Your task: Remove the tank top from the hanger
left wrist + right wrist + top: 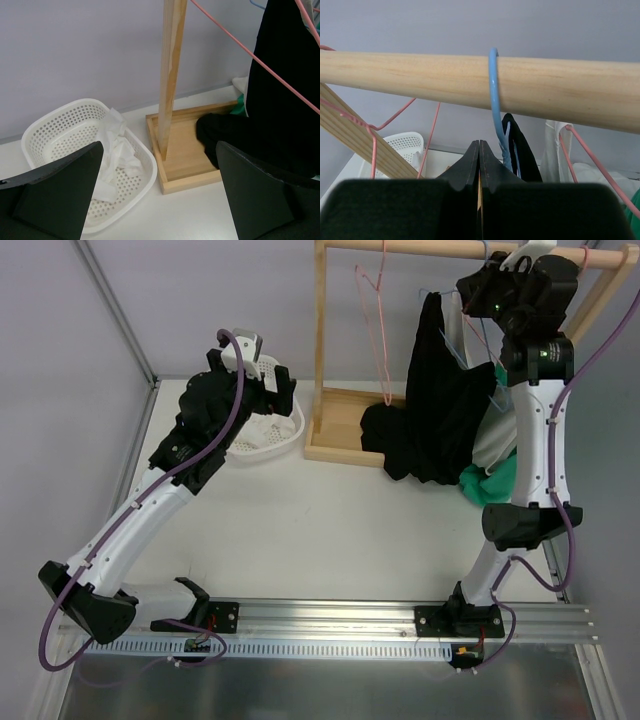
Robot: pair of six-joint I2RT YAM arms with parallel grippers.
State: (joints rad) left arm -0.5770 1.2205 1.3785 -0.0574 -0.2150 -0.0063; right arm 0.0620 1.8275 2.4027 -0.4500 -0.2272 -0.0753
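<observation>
The black tank top (440,410) hangs from a blue hanger (470,335) on the rack's wooden rod (450,248), its lower part bunched on the rack base. In the right wrist view the blue hook (495,110) loops over the rod (470,80), with a black strap (520,150) below it. My right gripper (479,145) is shut, with nothing visible between the jaws, just left of the hook and below the rod; it also shows in the top view (478,288). My left gripper (160,147) is open and empty, high above the table, also visible from above (268,375).
A white perforated basket (60,130) holding white cloth sits left of the wooden rack base (190,165). An empty pink hanger (375,310) hangs on the rod. White (495,435) and green (485,480) garments hang or lie behind the tank top. A grey wall stands behind.
</observation>
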